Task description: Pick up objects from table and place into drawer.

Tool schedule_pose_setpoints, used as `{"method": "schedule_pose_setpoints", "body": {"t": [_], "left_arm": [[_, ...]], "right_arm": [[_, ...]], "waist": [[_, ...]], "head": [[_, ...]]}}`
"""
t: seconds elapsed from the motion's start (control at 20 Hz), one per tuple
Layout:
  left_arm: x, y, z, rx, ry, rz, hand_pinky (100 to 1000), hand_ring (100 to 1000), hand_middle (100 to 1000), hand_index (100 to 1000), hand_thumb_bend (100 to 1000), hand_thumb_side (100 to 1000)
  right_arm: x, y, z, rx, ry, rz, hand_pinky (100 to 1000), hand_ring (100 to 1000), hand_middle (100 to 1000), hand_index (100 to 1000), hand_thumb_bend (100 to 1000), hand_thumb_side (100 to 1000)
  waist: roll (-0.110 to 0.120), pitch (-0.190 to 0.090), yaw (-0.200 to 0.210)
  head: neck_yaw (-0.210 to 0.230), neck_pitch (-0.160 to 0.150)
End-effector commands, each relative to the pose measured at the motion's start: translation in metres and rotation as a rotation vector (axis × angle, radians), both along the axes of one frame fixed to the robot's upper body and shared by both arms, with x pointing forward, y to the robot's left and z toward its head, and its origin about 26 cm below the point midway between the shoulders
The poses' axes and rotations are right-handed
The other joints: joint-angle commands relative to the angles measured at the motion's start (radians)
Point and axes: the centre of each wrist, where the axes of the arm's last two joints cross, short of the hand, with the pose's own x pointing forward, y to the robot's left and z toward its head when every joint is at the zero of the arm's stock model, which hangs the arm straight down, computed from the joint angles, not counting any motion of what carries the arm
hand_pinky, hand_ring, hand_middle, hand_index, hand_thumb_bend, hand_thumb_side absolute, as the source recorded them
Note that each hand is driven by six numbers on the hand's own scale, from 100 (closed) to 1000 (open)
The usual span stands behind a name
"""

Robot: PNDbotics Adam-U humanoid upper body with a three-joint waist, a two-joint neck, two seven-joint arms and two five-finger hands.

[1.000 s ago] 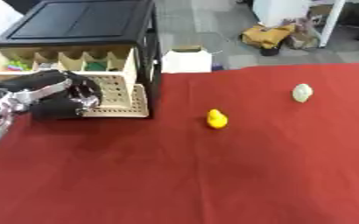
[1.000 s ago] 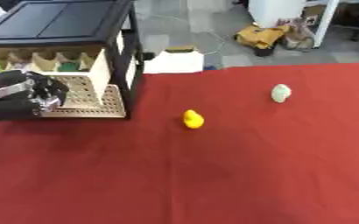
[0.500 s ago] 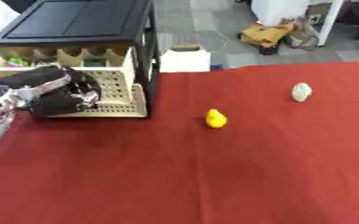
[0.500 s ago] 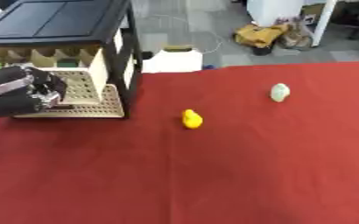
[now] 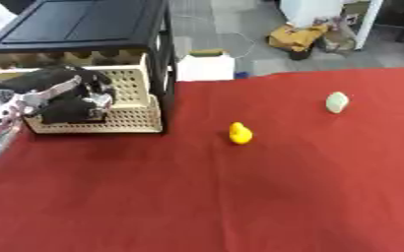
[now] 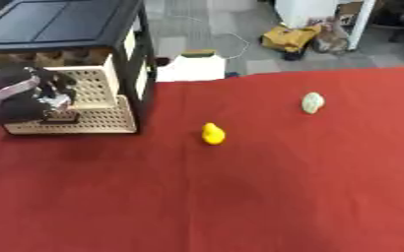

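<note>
My left hand (image 5: 60, 94), black with a silver forearm, is against the front of the beige perforated drawer (image 5: 133, 119), which is pulled out of the black cabinet (image 5: 84, 24) at the table's left. A dark shape sits right under the hand, and I cannot tell whether it is a held thing or part of the hand. A small yellow duck (image 5: 239, 133) stands on the red cloth near the middle. A pale green rounded object (image 5: 336, 102) lies farther right. My right hand shows in neither view.
The red tablecloth (image 5: 240, 197) stretches from the drawer to the front and right edges. Beyond the table's far edge a white box (image 5: 205, 66) and a yellow bag (image 5: 296, 37) sit on the floor.
My left hand has crept slightly at the front of the drawer. The duck and the pale green object have stayed where they were.
</note>
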Motion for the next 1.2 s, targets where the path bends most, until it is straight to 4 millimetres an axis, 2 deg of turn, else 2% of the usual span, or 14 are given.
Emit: {"method": "schedule_pose_setpoints", "body": {"t": [0.05,0.75,1.0,1.2], "left_arm": [[0.001,0.003,0.014,-0.003,-0.060,0.019,468,761,842,975,100,1000],[0.011,-0.002,0.015,-0.012,-0.125,0.027,535,796,867,988,100,1000],[0.004,-0.004,0.017,-0.014,-0.124,-0.024,440,706,792,905,100,1000],[-0.011,-0.006,0.024,-0.004,-0.164,-0.052,320,565,670,837,100,1000]], "right_arm": [[-0.004,-0.001,0.011,-0.018,-0.035,-0.006,685,721,564,760,152,629],[-0.004,-0.001,0.012,-0.016,-0.040,-0.009,685,721,562,760,150,629],[-0.004,-0.002,0.012,-0.014,-0.041,-0.012,685,721,562,760,150,629],[-0.004,-0.002,0.011,-0.012,-0.041,-0.013,685,721,563,760,156,633]], "waist": [[-0.001,-0.014,-0.003],[0.000,-0.008,-0.008],[-0.002,-0.013,-0.003],[-0.006,-0.022,0.005]], "head": [[-0.003,-0.010],[-0.005,0.002],[-0.011,0.014],[-0.024,0.016]]}}
